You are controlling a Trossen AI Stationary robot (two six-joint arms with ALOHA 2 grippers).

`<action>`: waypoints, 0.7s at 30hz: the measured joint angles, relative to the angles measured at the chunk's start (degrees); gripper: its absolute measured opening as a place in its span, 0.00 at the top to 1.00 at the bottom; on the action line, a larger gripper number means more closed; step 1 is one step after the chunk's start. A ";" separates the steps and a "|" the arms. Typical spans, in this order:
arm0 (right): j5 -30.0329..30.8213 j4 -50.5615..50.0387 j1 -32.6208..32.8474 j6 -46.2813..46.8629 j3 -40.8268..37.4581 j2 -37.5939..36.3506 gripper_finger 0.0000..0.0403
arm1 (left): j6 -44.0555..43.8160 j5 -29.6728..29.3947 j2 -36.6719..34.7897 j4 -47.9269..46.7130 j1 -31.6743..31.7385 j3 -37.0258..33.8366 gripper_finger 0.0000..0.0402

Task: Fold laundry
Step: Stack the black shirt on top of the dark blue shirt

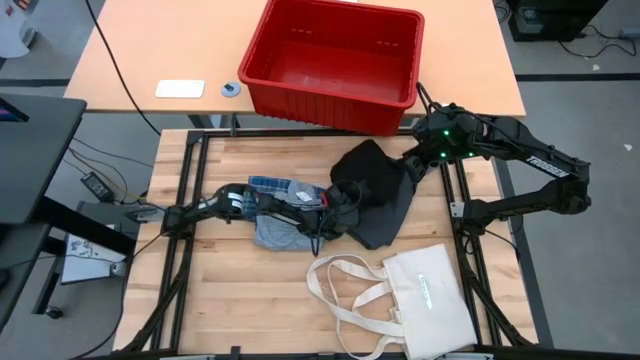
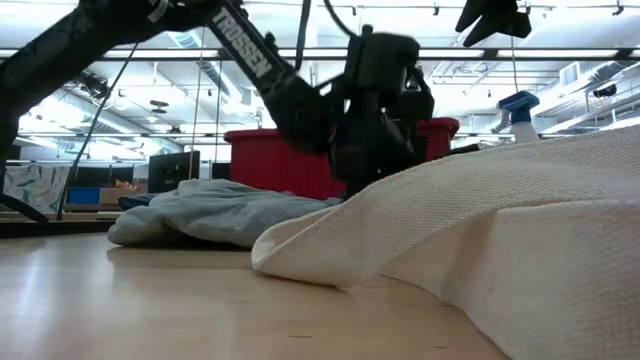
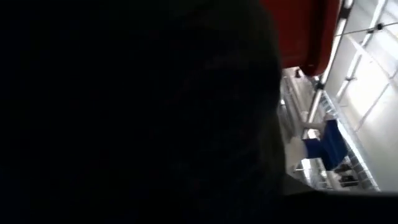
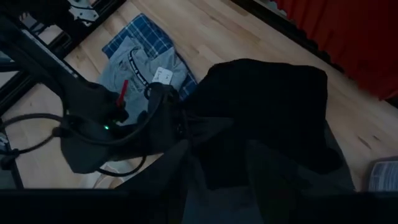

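Observation:
The laundry lies in a heap at mid-table. A blue-white plaid piece (image 1: 268,184) lies under a light blue-grey piece (image 1: 280,232). To their right, a black piece (image 1: 365,170) is humped over a dark grey piece (image 1: 385,225). My left gripper (image 1: 338,205) reaches level across the blue-grey piece to the black piece's left edge (image 4: 199,118). Dark cloth (image 3: 124,112) fills most of its wrist view. My right gripper (image 2: 495,25) hangs high over the heap's right side, open, with nothing between its fingers.
A cream tote bag (image 1: 425,300) with long looped handles (image 1: 345,290) lies at the near right. A red bin (image 1: 335,60) stands on the orange table beyond the far edge. Bare wood (image 1: 230,290) shows at the near left.

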 joint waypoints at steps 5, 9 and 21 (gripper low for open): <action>-0.01 0.03 0.11 0.35 0.00 0.00 0.59 | 4.11 3.18 0.39 -0.81 -1.45 0.15 0.83; -0.05 0.11 0.11 0.37 0.00 0.02 0.59 | 13.91 10.76 0.21 2.75 -2.17 0.04 0.74; -0.82 0.28 0.11 -0.13 0.00 0.04 0.59 | 19.66 16.26 -5.01 3.10 -3.99 -0.15 0.38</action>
